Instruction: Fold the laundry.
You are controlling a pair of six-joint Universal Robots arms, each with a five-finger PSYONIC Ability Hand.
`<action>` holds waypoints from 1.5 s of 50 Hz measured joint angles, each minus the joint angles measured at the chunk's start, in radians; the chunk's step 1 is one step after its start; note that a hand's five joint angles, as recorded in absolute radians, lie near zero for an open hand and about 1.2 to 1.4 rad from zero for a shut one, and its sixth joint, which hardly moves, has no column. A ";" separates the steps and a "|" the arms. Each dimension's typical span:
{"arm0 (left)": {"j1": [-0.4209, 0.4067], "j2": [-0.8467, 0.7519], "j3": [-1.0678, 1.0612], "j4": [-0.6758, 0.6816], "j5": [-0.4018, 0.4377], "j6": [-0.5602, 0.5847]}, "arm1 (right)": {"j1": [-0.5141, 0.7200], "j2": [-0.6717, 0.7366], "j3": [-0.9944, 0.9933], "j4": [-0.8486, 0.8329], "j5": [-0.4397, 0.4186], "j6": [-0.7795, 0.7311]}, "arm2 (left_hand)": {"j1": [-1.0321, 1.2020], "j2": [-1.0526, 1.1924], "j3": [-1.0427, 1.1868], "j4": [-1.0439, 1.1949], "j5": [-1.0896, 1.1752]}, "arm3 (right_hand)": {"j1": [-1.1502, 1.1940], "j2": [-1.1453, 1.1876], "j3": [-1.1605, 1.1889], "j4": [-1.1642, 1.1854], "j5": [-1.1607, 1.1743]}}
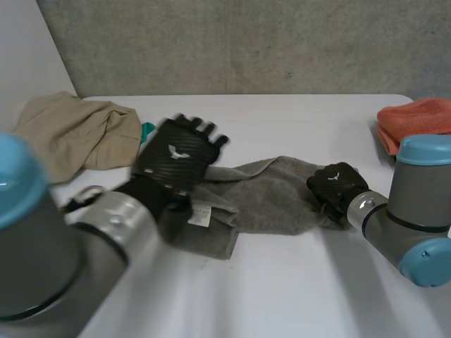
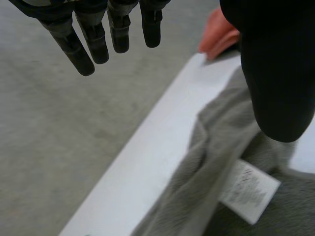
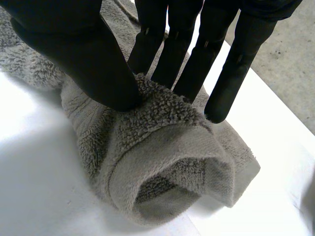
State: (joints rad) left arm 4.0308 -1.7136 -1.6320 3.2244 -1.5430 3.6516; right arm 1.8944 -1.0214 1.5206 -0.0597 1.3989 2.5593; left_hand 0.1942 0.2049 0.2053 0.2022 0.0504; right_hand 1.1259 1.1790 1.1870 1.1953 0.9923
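The right hand (image 3: 83,54) pinches a raised ridge of the grey towel (image 3: 162,162) between its thumb and straight fingers. Below the fingertips the towel's end is rolled over into a loose open tube. The towel lies on the white table (image 3: 39,187), near its edge, with grey floor (image 3: 290,73) beyond.
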 measured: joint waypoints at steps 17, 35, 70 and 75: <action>-0.084 -0.477 0.266 0.087 -0.163 0.248 | -0.014 -0.036 0.056 -0.004 0.000 -0.007 | 0.726 0.647 0.643 0.650 0.622 | 0.000 0.000 0.000 0.000 0.000; -0.031 -0.060 0.062 0.186 -0.139 0.222 | -0.031 -0.209 -0.001 0.123 -0.005 -0.157 | 0.966 0.989 0.980 0.992 0.931 | 0.000 0.000 0.000 0.000 0.000; 0.159 0.207 -0.051 0.027 -0.019 -0.126 | 0.001 0.100 -0.526 -0.010 -0.013 0.051 | 0.966 0.992 0.983 0.996 0.931 | -0.901 -0.970 -0.977 -0.988 -0.945; 0.144 0.248 -0.014 0.006 -0.017 -0.135 | -0.066 -0.087 -0.336 0.174 -0.103 0.083 | 0.966 0.992 0.983 0.996 0.931 | -0.901 -0.970 -0.977 -0.988 -0.945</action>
State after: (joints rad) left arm 4.1745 -1.4652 -1.6456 3.2299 -1.5605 3.5165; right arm 1.8288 -1.1088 1.1845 0.1146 1.2956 2.6423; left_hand 1.1601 1.1965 1.1888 1.1983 0.9814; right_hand 0.2251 0.2091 0.2104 0.2077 0.0477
